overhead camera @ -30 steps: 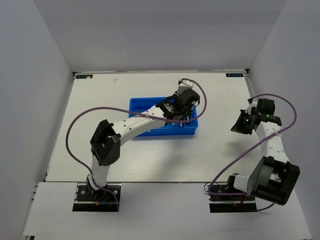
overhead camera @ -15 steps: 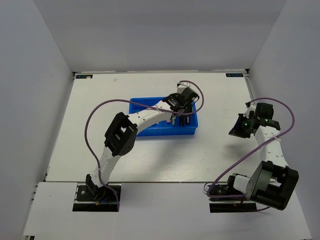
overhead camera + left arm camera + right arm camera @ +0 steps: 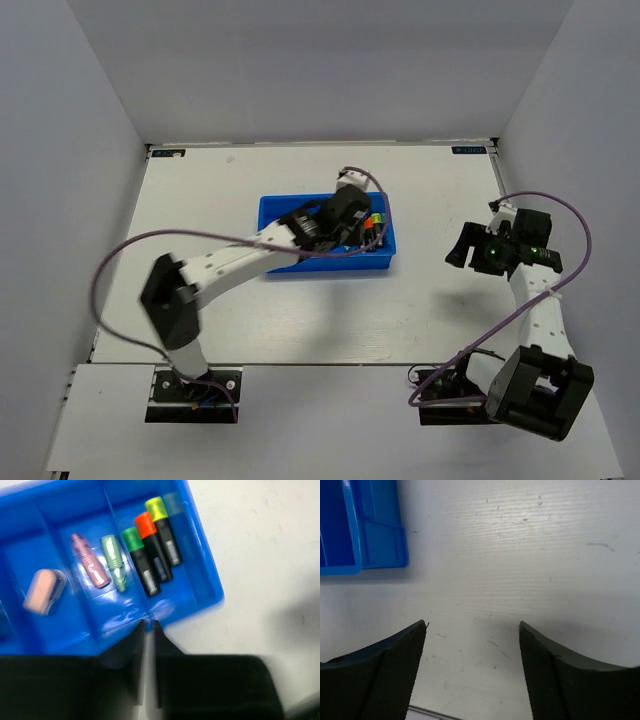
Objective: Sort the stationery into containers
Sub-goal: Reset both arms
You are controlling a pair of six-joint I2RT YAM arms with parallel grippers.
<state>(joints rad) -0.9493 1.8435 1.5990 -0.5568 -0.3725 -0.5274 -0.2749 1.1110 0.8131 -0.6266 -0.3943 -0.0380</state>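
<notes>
The blue tray (image 3: pixel 266 204) lies mid-table. In the left wrist view its right compartment (image 3: pixel 210 587) holds three black markers with green (image 3: pixel 132 538), orange (image 3: pixel 145 525) and yellow (image 3: pixel 156 508) caps, lying side by side. The neighbouring compartment has a pink tube (image 3: pixel 89 566) and a pale green tube (image 3: pixel 114 560). A peach-coloured item (image 3: pixel 42 591) lies one compartment further left. My left gripper (image 3: pixel 148 624) hovers over the tray's near wall, fingers almost together, nothing between them. My right gripper (image 3: pixel 472 624) is wide open and empty over bare table right of the tray (image 3: pixel 375 530).
White walls close the table on the left, back and right. My left arm (image 3: pixel 230 258) stretches low across the table from its base to the tray. The right arm's purple cable (image 3: pixel 560 210) loops near the right wall.
My right gripper has opened wide and shifted slightly left. The left arm's elbow dropped and swung left, and its gripper drew back from the tray's right end, leaving the markers in the tray.
</notes>
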